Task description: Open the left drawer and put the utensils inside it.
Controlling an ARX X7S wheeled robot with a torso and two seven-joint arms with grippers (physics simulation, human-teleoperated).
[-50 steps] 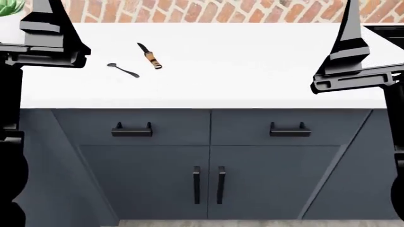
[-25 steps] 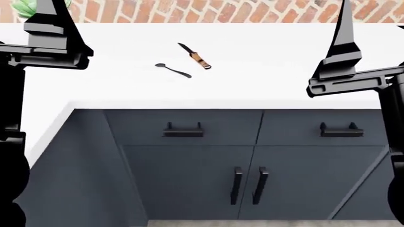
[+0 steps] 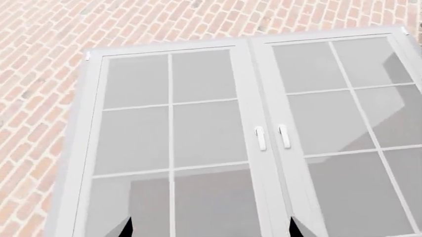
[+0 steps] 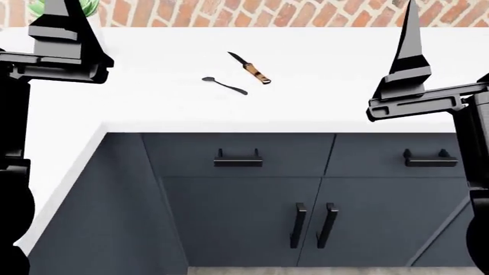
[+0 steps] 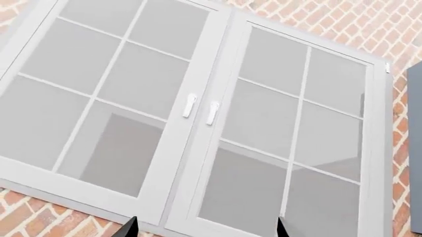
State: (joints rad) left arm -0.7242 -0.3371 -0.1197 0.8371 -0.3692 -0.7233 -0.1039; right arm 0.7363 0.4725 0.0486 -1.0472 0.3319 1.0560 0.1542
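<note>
The utensils lie on the white counter (image 4: pixel 367 97) in the head view: a dark grey spoon (image 4: pixel 224 85) and, just behind it, a knife (image 4: pixel 249 67) with a black blade and a tan handle. Below the counter edge the left drawer (image 4: pixel 191 153) is closed, its short black bar handle (image 4: pixel 237 161) facing me. My left gripper (image 4: pixel 65 11) and right gripper (image 4: pixel 409 17) are raised high, pointing up, far from the utensils and the drawer. Both wrist views show only a window and brick wall. The left gripper (image 3: pixel 211 229) and right gripper (image 5: pixel 205 228) stand open and hold nothing.
A second drawer with its own handle (image 4: pixel 432 158) sits to the right. Two tall cabinet doors with long black handles (image 4: pixel 312 225) are below. The cabinet's left end panel (image 4: pixel 99 229) shows. A green plant (image 4: pixel 34 7) stands at the counter's back left; brick wall behind.
The counter, utensils and drawers have slid to the right in the head view, exposing the cabinet's left end. Both arms kept their raised pose.
</note>
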